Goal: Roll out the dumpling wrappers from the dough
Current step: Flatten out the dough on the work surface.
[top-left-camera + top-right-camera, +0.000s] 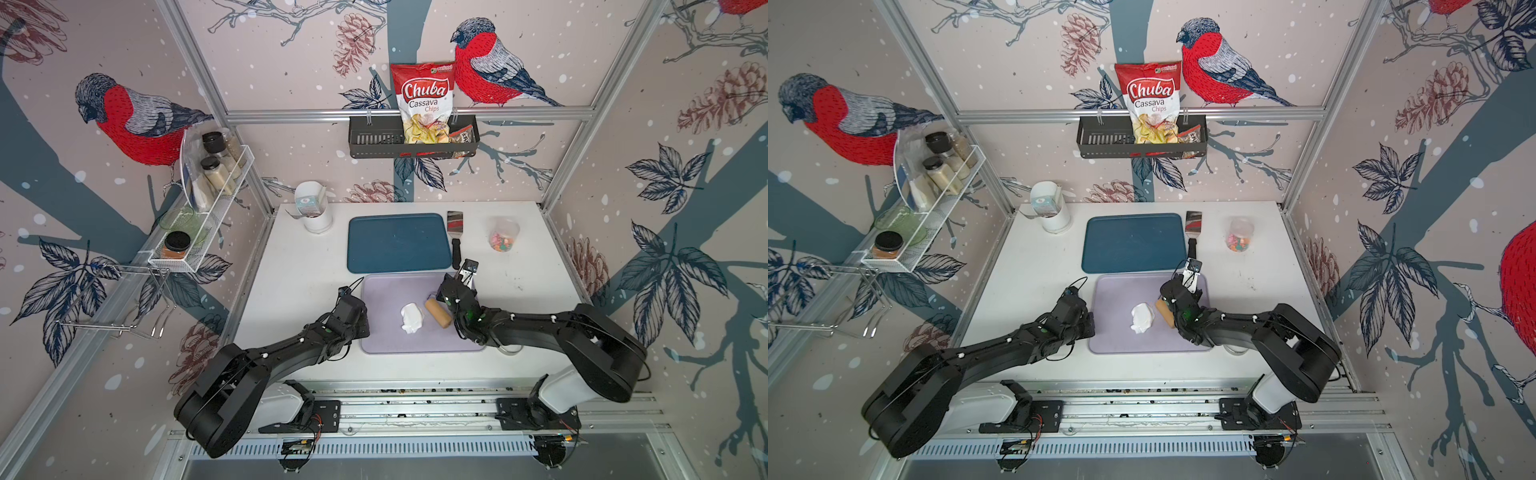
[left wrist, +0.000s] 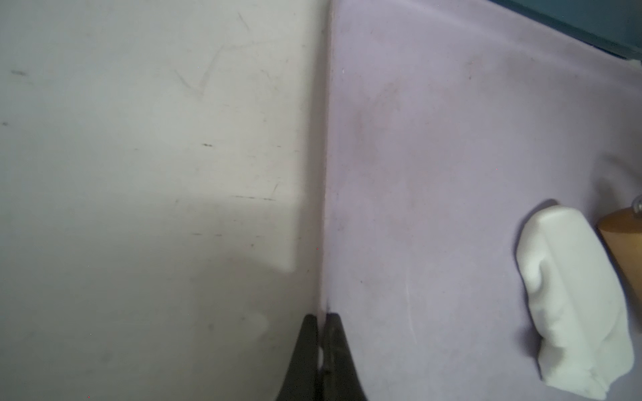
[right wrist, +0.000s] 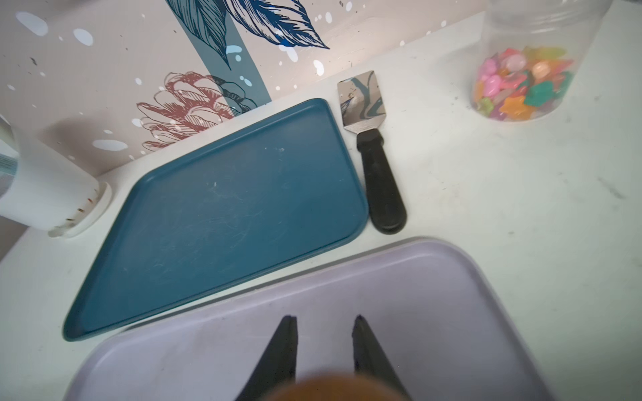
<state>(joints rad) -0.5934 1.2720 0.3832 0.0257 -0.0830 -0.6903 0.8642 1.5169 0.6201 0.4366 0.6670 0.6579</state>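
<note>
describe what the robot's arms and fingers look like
Both the left arm and right arm are glossy black, chunky jointed links on white bases, dotted with small white marks and a green light near each wrist. Thin black cables loop off the wrists. The fingers are matte black tapered wedges.

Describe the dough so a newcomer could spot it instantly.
Find the lilac tray, on the robot's side of the blue tray. Near its middle lies the dough, a lumpy white mass. It is the only white thing there, just beside the wooden rolling pin.
</note>
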